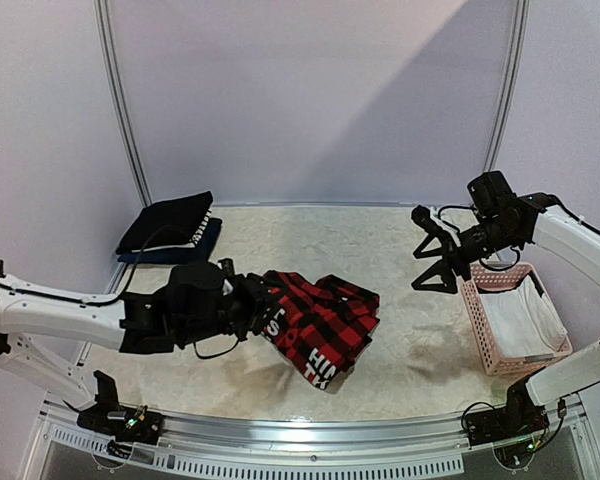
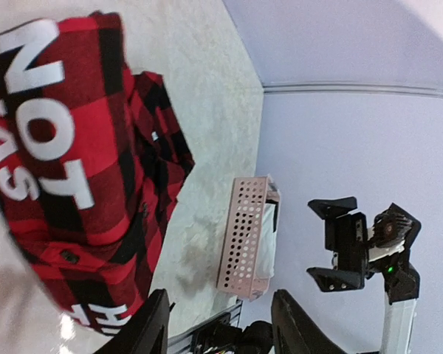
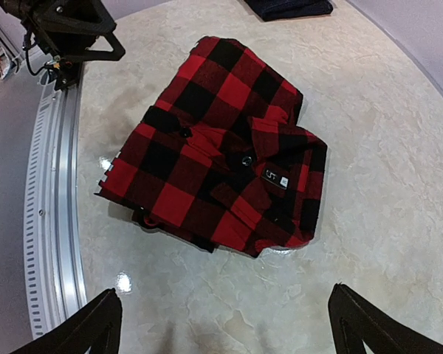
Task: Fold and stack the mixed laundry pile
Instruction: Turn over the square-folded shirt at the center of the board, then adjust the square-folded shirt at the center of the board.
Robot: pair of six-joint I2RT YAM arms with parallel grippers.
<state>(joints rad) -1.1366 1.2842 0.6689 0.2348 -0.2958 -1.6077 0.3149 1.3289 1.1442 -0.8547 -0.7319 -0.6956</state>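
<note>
Red-and-black plaid flannel shirt (image 1: 320, 325) lies folded into a rough square near the front middle of the pale marbled desk (image 1: 300, 235), with white lettering visible along its near edge. The left pincer (image 1: 255, 310) hangs at the shirt's left edge, jaws spread and gripping nothing. The right wrist view shows a gap between it and the cloth. The right pincer (image 1: 435, 265) is raised over the desk's right side, well apart from the shirt, its jaws likewise wide and empty. A stack of dark folded clothes (image 1: 170, 228) sits at the far left corner. A pink slatted basket (image 1: 485, 335) stands at the right edge with a white garment (image 1: 528, 322) inside.
</note>
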